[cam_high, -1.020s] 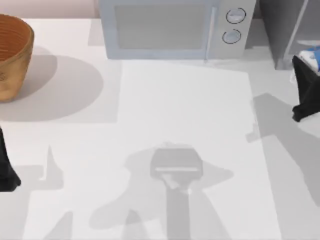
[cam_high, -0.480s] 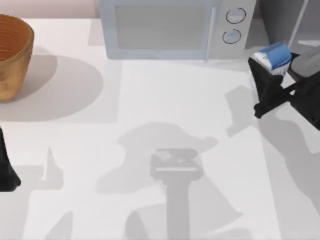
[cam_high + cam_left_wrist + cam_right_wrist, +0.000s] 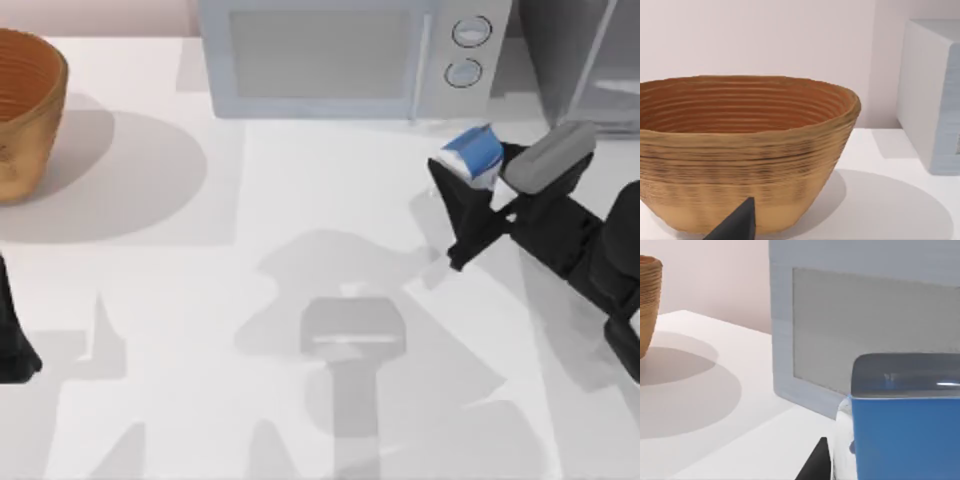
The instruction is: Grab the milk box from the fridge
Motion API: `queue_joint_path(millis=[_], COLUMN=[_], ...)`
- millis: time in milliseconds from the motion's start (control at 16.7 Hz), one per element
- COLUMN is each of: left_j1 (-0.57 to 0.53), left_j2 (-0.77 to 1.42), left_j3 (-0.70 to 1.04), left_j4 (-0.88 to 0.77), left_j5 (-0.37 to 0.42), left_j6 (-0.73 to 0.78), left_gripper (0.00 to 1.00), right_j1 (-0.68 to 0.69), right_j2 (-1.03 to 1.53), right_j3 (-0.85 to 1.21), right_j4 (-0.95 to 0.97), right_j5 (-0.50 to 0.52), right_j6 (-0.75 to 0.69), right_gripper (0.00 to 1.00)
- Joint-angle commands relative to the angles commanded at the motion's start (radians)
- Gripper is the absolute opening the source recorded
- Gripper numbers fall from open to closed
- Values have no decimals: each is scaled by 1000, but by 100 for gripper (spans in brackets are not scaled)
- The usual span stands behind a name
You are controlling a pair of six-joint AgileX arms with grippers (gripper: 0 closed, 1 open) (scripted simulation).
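The right gripper (image 3: 470,185) has its dark fingers clamped on the milk box (image 3: 471,157), holding it above the table (image 3: 300,200) right of centre, just in front of the microwave (image 3: 340,55) and clear of the fridge (image 3: 575,55) at the far right corner. Judging from the top view, the carton sits at the finger ends and is tilted, so the grip looks shallow: a quick swing or a wrist turn could let it pivot or slip out. The arm is also close to the microwave's front edge, and a carry drifting farther back could knock the box against it.

The box is a small blue and white carton. In the right wrist view it appears as a blue face (image 3: 905,435) with a greyish top and a white edge beside a dark finger.

The left gripper (image 3: 12,340) is parked at the table's left edge, near the woven basket (image 3: 740,150); whether it is open cannot be told.
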Motion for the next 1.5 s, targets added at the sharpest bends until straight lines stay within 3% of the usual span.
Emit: queue_joint_path(millis=[360,840,1260,1500], left_j1=[0,0,0,0], left_j2=[0,0,0,0], left_j3=[0,0,0,0], left_j4=[0,0,0,0], left_j5=[0,0,0,0], left_j6=[0,0,0,0], left_gripper=[100,100,100,100], right_j1=[27,27,87,92], right_j2=[182,197,330,337], right_j3=[49,63,300,317], right_j4=[128,117,23,14], right_j5=[-28,-23,34,39], right_j6=[2,3,0,-1], right_gripper=[0,0,0,0])
